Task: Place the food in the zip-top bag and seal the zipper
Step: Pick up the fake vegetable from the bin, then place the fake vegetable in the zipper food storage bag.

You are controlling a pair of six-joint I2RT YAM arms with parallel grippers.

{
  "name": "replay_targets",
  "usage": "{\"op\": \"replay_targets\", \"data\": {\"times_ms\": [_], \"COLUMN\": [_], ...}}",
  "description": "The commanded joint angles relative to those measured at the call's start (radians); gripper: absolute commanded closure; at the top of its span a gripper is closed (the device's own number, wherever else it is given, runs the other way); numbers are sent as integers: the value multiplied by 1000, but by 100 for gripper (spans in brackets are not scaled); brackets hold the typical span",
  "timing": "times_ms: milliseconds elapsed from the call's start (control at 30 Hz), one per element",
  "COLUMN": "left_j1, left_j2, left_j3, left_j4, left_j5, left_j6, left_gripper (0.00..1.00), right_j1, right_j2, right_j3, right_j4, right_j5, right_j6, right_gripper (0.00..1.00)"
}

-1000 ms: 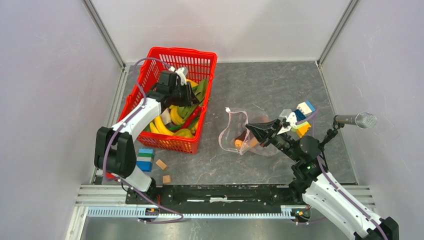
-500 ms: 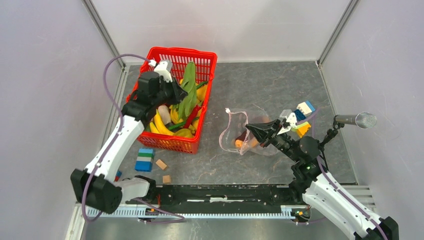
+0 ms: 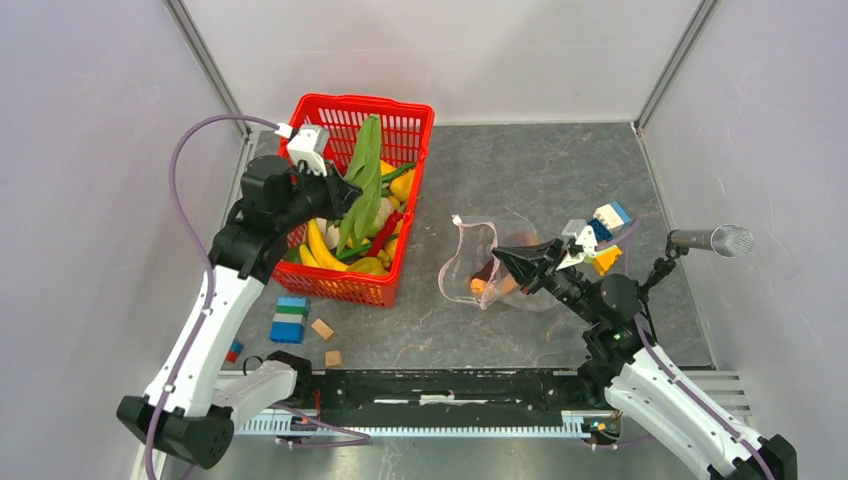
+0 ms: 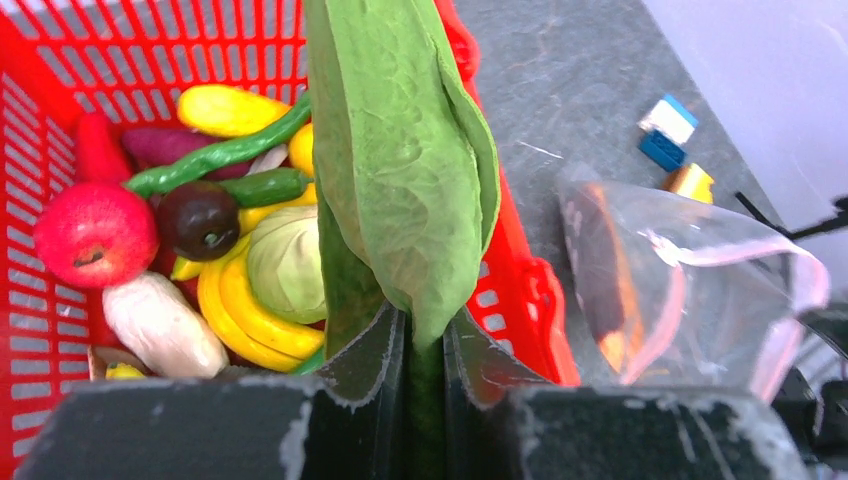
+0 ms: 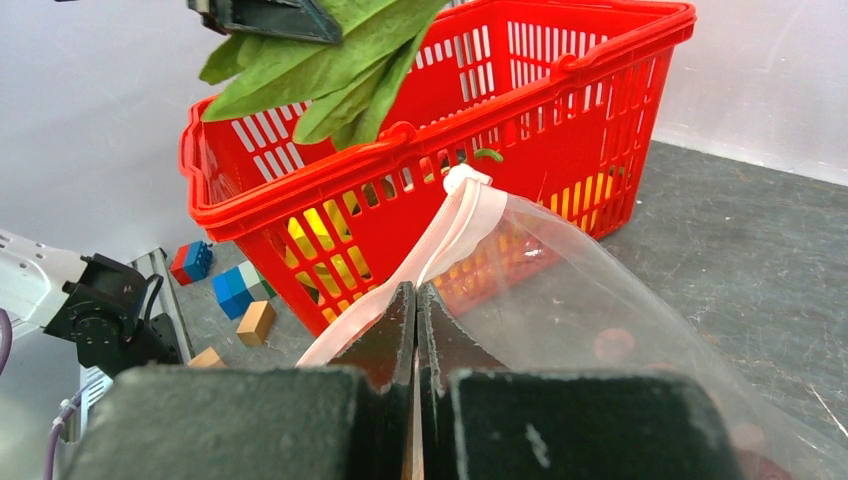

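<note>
My left pincer (image 4: 425,340): jaws closed tight on the stalk end of a long green lettuce leaf (image 4: 400,150), which hangs in the air over the right half of the red mesh basket (image 3: 400,110). Below it in the basket: yellow bananas (image 4: 240,310), a pale green cabbage (image 4: 285,265), a red apple (image 4: 95,235) and other toy food. My right pincer (image 5: 415,300): jaws pressed together on the pink zipper (image 5: 450,235) strip, holding one edge of the mouth raised. The clear zip-top bag (image 3: 465,265) hangs from my right pincer just right of the basket, with an orange piece (image 3: 480,285) inside. Building blocks (image 3: 291,318) lie near the basket's near left corner
</note>
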Motion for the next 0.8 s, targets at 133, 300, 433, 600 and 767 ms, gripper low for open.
{"op": "replay_targets", "data": {"times_ms": [133, 300, 433, 600, 767], "left_j1": [-3, -5, -11, -78, -188], "left_j2": [-50, -41, -28, 37, 13], "left_j3": [232, 259, 304, 396, 394], "left_j4": [-158, -239, -377, -620, -680], "left_j5": [415, 680, 760, 643, 525], "left_j6": [129, 151, 229, 315, 286], "left_gripper": [89, 89, 90, 91, 97], "right_j1": [2, 2, 2, 2, 2], "right_j2": [-20, -19, -21, -22, -28], "right_j3": [-34, -50, -52, -52, -52], "right_j4": [157, 197, 177, 172, 157], "right_j5": [-19, -47, -34, -23, -2], "right_j6": [49, 54, 46, 37, 34], "right_gripper": [100, 100, 100, 100, 100]}}
